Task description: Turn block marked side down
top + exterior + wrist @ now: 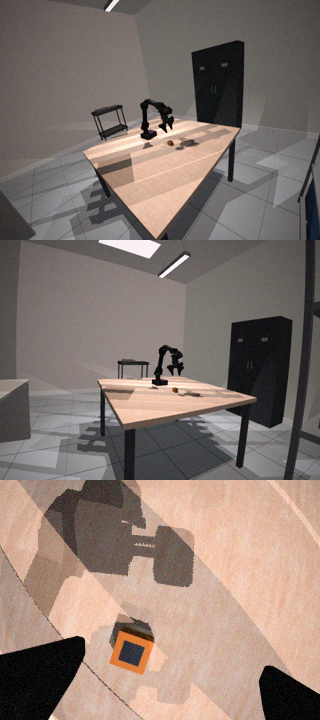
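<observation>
A small orange block (170, 142) (175, 389) (132, 652) rests on the wooden table (160, 178) (155, 405) in front of the arm's base. Its dark blue marked side faces up in the wrist view. My gripper (166, 127) (176, 370) (175, 664) is open and empty. It hangs well above the table, pointing down, with the block below it and a little to one side. The two dark fingertips show at the lower corners of the wrist view, the block between them and far beneath.
The arm's black base (148, 134) (159, 381) stands at the table's far side. A dark cabinet (218, 82) (258, 366) stands against the right wall. A small black cart (109, 121) (133, 366) stands behind the table. Shadow bands cross the table top.
</observation>
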Tool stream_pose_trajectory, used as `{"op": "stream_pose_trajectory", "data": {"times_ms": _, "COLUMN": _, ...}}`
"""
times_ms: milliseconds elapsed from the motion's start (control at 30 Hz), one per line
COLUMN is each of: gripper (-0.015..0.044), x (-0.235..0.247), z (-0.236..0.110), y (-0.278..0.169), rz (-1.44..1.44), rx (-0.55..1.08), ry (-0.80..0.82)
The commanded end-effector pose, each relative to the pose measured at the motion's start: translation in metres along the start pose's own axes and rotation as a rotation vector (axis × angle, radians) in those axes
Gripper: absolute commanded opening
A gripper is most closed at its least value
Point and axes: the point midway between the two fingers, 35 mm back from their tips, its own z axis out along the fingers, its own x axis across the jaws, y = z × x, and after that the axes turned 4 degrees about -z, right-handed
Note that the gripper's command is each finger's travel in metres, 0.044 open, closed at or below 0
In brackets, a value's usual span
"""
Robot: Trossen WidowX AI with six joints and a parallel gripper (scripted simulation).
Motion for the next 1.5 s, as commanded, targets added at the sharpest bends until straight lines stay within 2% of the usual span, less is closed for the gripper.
{"op": "stream_pose_trajectory", "data": {"times_ms": 0, "gripper": 0.044, "x": 0.035, "z": 0.046, "y": -0.025, "rz": 0.165, "rx": 0.25, "ry": 0.088}}
{"op": "stream_pose_trajectory", "data": {"times_ms": 67, "gripper": 0.044, "x": 0.041, "z": 0.053, "y": -0.03, "rz": 0.193, "rx": 0.294, "ry": 0.095}}
{"op": "stream_pose_trajectory", "data": {"times_ms": 300, "gripper": 0.044, "x": 0.037, "z": 0.054, "y": -0.037, "rz": 0.193, "rx": 0.294, "ry": 0.094}}
{"op": "stream_pose_trajectory", "data": {"times_ms": 433, "gripper": 0.044, "x": 0.041, "z": 0.085, "y": -0.047, "rz": 0.193, "rx": 0.295, "ry": 0.094}}
{"op": "stream_pose_trajectory", "data": {"times_ms": 1467, "gripper": 0.044, "x": 0.046, "z": 0.128, "y": -0.061, "rz": 0.193, "rx": 0.295, "ry": 0.094}}
